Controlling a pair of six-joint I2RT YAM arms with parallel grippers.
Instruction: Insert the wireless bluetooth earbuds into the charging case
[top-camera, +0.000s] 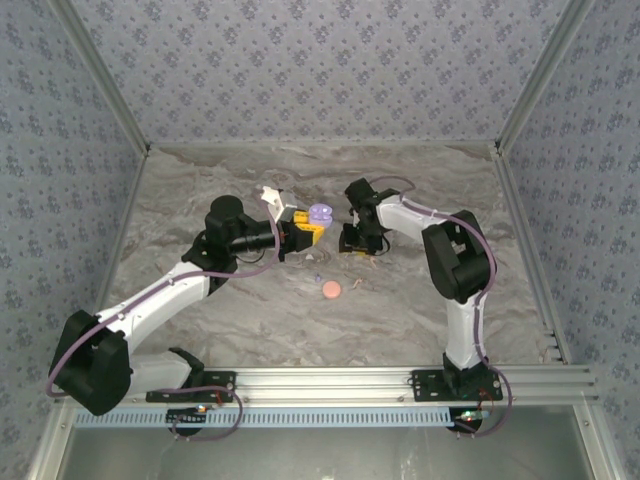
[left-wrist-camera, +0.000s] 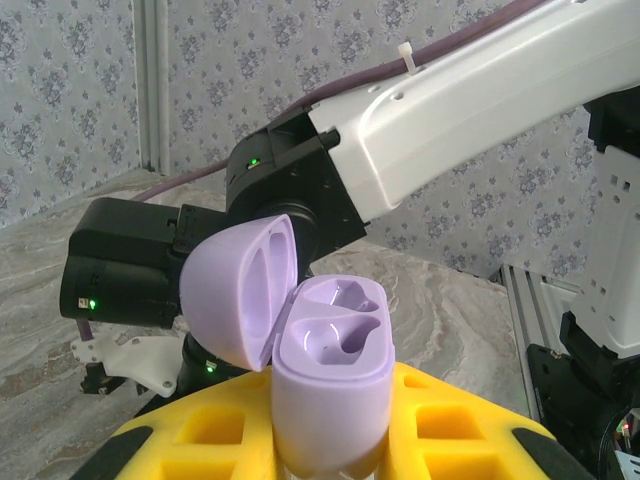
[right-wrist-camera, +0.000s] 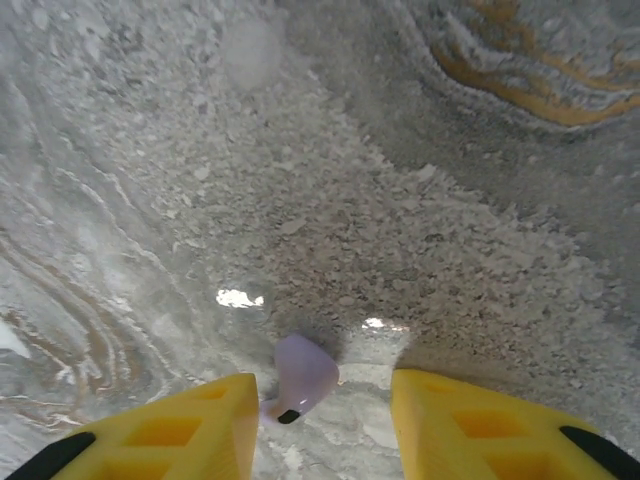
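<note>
My right claw (right-wrist-camera: 325, 420) spread, low over grey marble table (right-wrist-camera: 420, 200); small lavender plastic earbud (right-wrist-camera: 303, 375) lies between fingers, close to one, stem probably pointing at it. My left claw (top-camera: 300, 232) clamps lavender charging case (left-wrist-camera: 330, 370), lid open, wells empty

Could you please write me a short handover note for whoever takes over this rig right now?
Left claw: shut on the lavender charging case, lid open, both wells empty.
Right claw: open, low over the table, fingers either side of a lavender earbud, not gripping it.
A pink disc lies on the table nearer the bases.
Done: case held open.
Left: grasp the earbud and seat it; none is in the case yet.
</note>
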